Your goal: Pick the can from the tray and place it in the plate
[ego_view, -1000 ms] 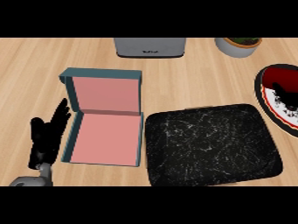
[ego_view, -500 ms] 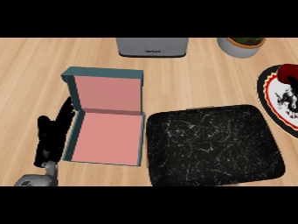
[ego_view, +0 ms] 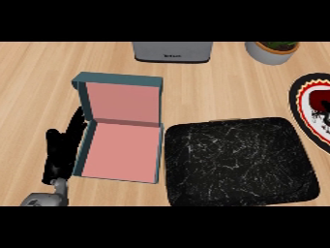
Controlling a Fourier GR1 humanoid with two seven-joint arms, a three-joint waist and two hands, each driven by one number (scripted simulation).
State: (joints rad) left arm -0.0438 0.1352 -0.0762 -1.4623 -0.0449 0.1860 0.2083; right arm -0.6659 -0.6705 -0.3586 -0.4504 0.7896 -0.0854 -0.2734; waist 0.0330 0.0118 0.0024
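Single head view, steeply down onto wooden counter [ego_view: 24,87].

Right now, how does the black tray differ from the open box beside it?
The black tray is dark with white marbled veins; the open box is pink inside with teal walls. The tray is a wide rounded square; the box is narrower, its lid raised. The left hand rests by the box, not the tray. Both look empty.
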